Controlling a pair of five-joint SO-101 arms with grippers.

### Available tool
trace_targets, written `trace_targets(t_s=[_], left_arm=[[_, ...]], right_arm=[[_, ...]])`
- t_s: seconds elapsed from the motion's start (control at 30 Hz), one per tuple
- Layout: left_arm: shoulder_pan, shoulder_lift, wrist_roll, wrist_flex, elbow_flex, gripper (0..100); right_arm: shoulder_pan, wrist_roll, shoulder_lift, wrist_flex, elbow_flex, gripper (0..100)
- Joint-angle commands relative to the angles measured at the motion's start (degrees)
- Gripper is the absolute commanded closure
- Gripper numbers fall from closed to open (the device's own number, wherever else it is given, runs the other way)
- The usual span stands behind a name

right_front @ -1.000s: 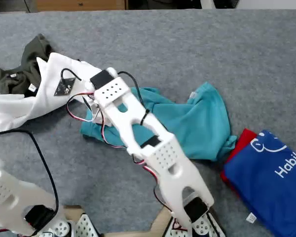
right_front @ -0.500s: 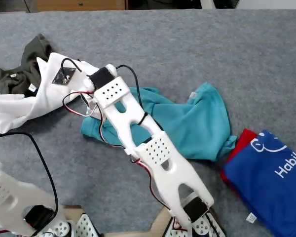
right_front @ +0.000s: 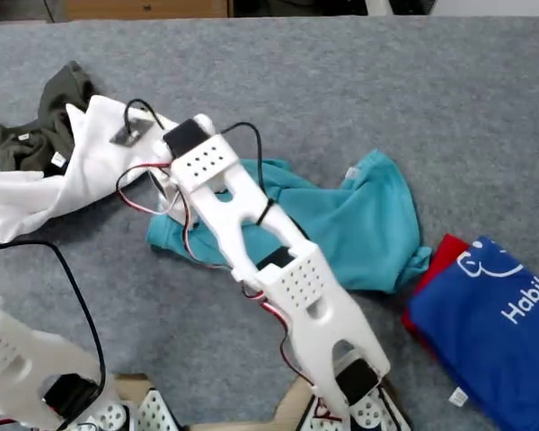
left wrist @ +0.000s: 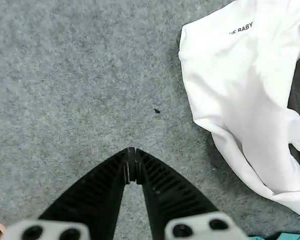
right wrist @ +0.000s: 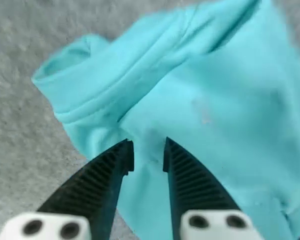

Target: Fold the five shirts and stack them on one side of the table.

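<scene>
Over the crumpled teal cotton shirt (right wrist: 215,100) at mid-table, the right gripper (right wrist: 146,150) hangs with its black ribbed jaws slightly parted, holding nothing, perhaps just brushing the cloth. The left gripper (left wrist: 131,160) is pinched closed and empty above the grey felt table (left wrist: 65,75), near a rumpled white shirt (left wrist: 240,90). A folded blue shirt (right_front: 494,332) lies on a red one (right_front: 440,256) at the right arm's side.

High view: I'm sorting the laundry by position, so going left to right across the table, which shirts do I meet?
White shirt, teal shirt, blue shirt. The dark green shirt lies partly under the white one, and the red shirt lies under the blue one, so both are left out.
</scene>
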Motion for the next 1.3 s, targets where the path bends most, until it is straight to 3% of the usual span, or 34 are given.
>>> trace_targets(t_s=[0.0,0.5,1.03,1.27], left_arm=[[-0.7,-2.9,-0.3,0.3,-0.2,98],[-0.7,-3.1,-0.3,0.4,3.9,98],[-0.8,-3.1,-0.3,0.4,4.6,98],[-0.8,-3.1,-0.3,0.4,4.6,98]], right_arm=[[-0.7,-1.1,-3.1,-0.9,1.5,85.4],[-6.5,-4.1,-0.7,-1.7,-2.1,82.5],[1.4,-1.6,5.8,-3.7,-7.0,82.5],[1.5,-1.4,7.7,1.0,-14.6,82.5]])
